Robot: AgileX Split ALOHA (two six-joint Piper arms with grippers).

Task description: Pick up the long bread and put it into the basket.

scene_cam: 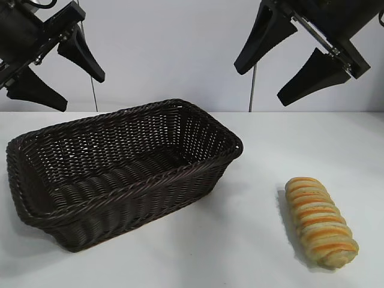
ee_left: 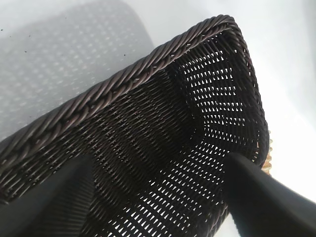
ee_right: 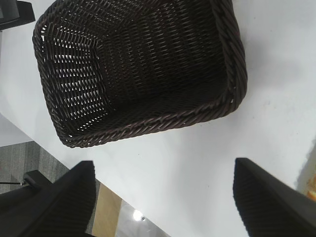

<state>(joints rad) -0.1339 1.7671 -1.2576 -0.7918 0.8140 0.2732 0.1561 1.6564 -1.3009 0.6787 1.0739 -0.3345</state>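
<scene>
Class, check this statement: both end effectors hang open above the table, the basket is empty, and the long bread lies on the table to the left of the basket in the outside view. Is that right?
One detail is wrong. The long bread lies to the right of the basket, as the exterior view shows. The rest holds: the left end effector and right end effector hang open above the table, and the basket is empty.

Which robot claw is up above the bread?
The right gripper. It hangs open high over the side of the table where the bread lies. The left gripper, also open, hangs over the basket instead.
</scene>
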